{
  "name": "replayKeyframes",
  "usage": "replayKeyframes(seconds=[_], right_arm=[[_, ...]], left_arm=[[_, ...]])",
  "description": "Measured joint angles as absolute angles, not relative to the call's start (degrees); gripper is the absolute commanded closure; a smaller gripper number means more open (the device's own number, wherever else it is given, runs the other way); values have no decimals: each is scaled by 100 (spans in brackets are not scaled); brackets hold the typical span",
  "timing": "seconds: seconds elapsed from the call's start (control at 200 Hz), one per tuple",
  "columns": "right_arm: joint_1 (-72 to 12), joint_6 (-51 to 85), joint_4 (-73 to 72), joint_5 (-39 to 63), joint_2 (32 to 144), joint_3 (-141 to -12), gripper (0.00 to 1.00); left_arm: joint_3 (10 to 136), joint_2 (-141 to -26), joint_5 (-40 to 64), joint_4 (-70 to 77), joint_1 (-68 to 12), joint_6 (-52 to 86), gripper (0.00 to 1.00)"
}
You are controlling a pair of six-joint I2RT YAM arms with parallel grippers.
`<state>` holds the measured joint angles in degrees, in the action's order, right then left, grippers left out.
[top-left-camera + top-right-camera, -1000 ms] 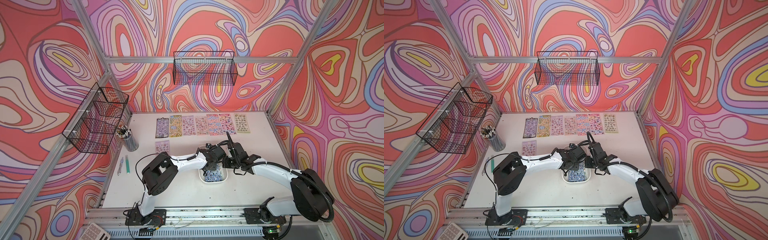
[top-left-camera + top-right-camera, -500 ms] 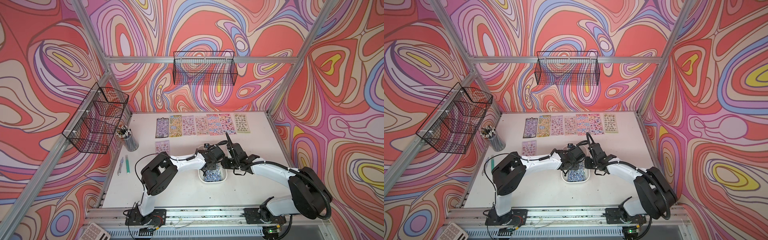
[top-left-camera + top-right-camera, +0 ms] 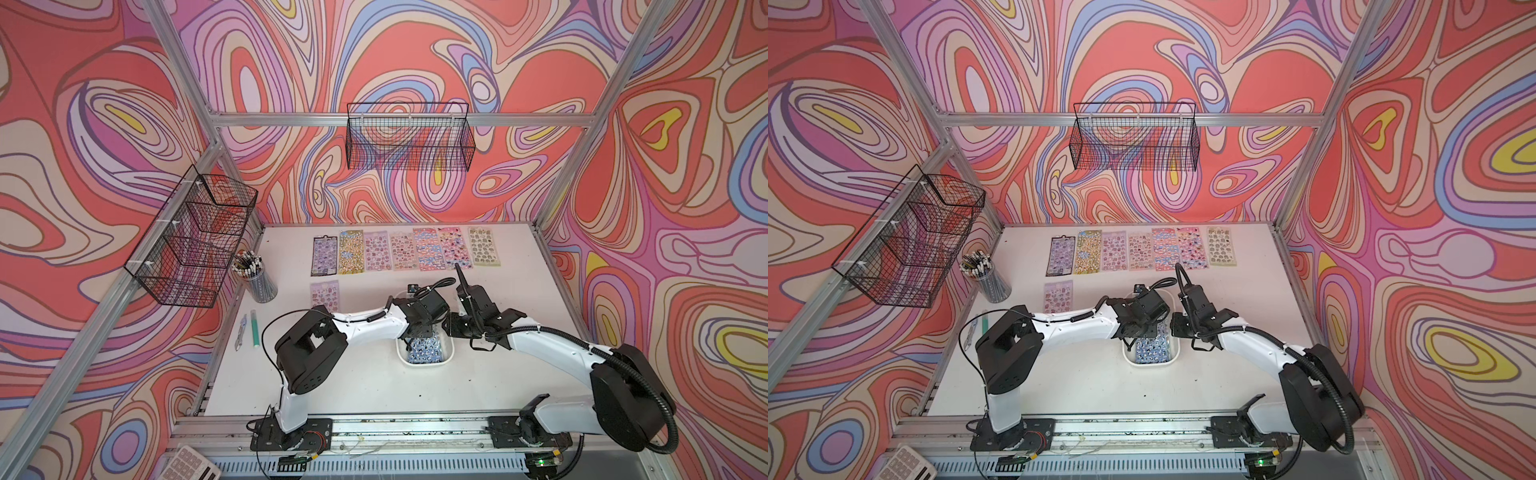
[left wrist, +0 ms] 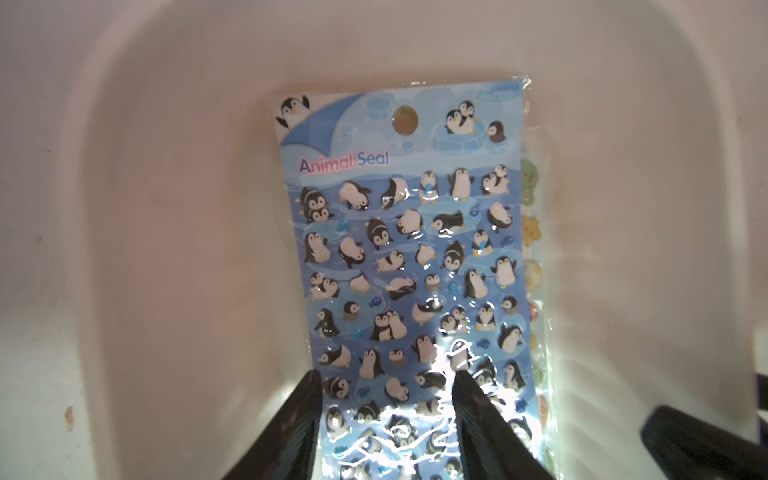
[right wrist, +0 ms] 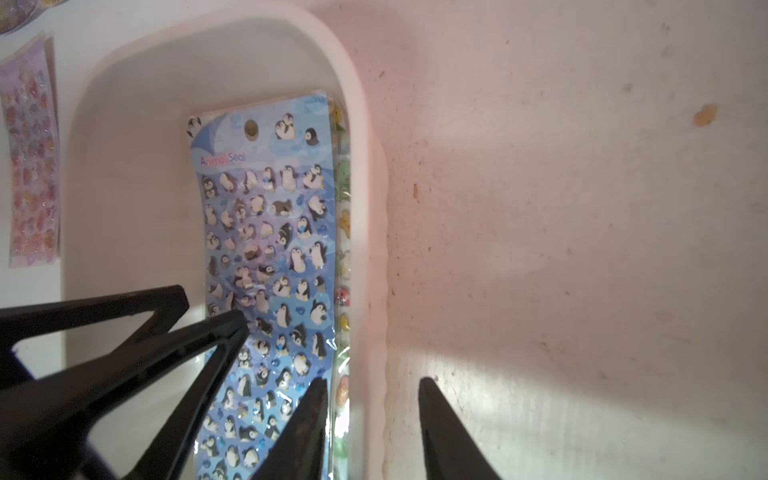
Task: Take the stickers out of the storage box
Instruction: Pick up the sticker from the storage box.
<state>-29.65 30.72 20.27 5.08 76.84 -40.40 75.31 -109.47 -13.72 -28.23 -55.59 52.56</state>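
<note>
Left wrist view — left hand [image 4: 384, 376], right hand [image 5: 374, 380] parted at a blue penguin sticker sheet [image 4: 407, 249] in the white plastic box [image 4: 166, 187]; next, we pinch an edge.

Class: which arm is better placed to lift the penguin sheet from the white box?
Left, probably: left end effector hovers open over the penguin sheet; right end effector straddles the storage box rim.

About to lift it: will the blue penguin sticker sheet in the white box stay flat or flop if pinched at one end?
Probably floppy: the penguin sheet is thin and visibly bows in the right wrist view. Likely slippery: its clear wrapper glares. The sheet beneath, peeking out by the storage box wall, may drag along.
</note>
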Motion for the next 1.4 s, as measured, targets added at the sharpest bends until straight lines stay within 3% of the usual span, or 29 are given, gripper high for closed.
replayKeyframes(seconds=[0.17,0.586,1.402], right_arm=[[-2965,3061,2121,513,7553,-4040,82],[-2976,3079,1986,646,7555,-4014,100],[-2969,3096,1739,720,7564,-3909,100]], left_arm=[[7531,-10895,-1417,-2891,-5463,5240,46],[7397,-11013,-1236,-2655,-5288,5256,46],[7118,-10932,-773,-1938,-5258,5419,48]])
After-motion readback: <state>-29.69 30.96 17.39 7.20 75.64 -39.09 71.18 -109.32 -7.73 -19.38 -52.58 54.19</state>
